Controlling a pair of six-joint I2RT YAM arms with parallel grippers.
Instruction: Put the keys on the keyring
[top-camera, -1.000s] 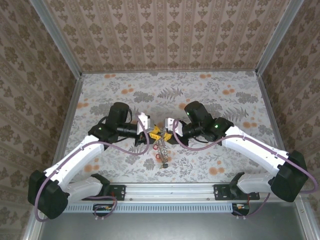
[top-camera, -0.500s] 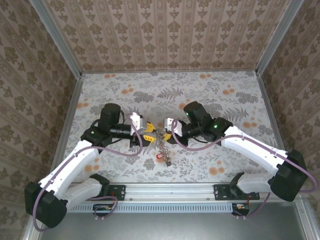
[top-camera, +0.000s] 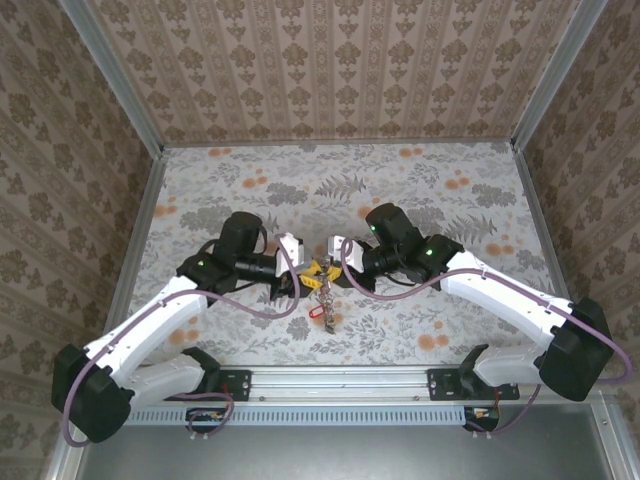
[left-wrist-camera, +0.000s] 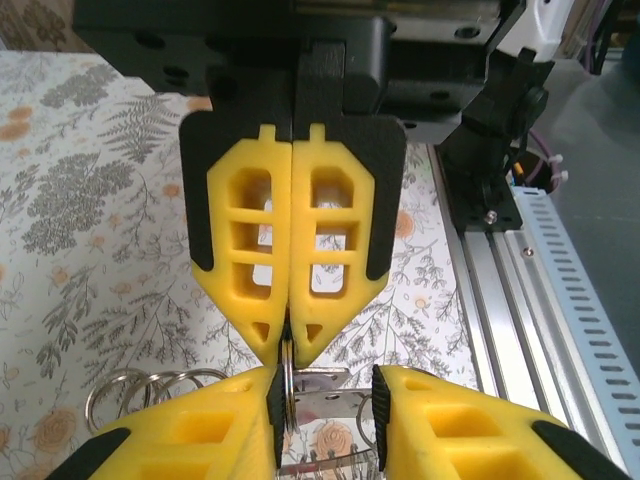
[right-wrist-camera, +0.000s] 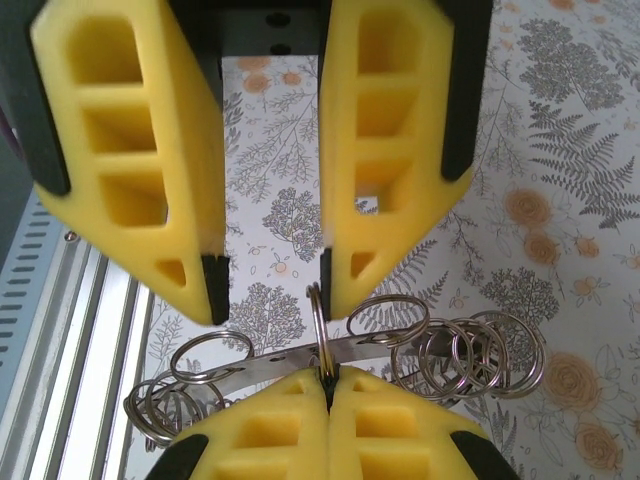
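Note:
The keyring (right-wrist-camera: 300, 352) is a flat curved metal strip carrying several small split rings. It hangs in the air between my two grippers, over the floral table (top-camera: 420, 190). My right gripper (right-wrist-camera: 328, 378) is shut on one upright split ring (right-wrist-camera: 318, 325) of it. My left gripper (left-wrist-camera: 328, 400) faces it head-on, jaws apart around that ring and the strip (left-wrist-camera: 320, 395). The ring lies against one left pad (left-wrist-camera: 272, 410), and the other pad is clear of it. In the top view the grippers meet at the keyring (top-camera: 318, 272). A red key (top-camera: 320, 308) and a dark key (top-camera: 331, 326) dangle below it.
An aluminium rail (top-camera: 340, 382) runs along the near table edge just below the hanging keys, and also shows in the left wrist view as the rail (left-wrist-camera: 540, 300). Patterned walls close in the table at the back and on both sides.
The left arm drew back to the left, then came back to the right gripper. Its jaws widened and narrowed again. The right gripper kept its grip and hardly moved.

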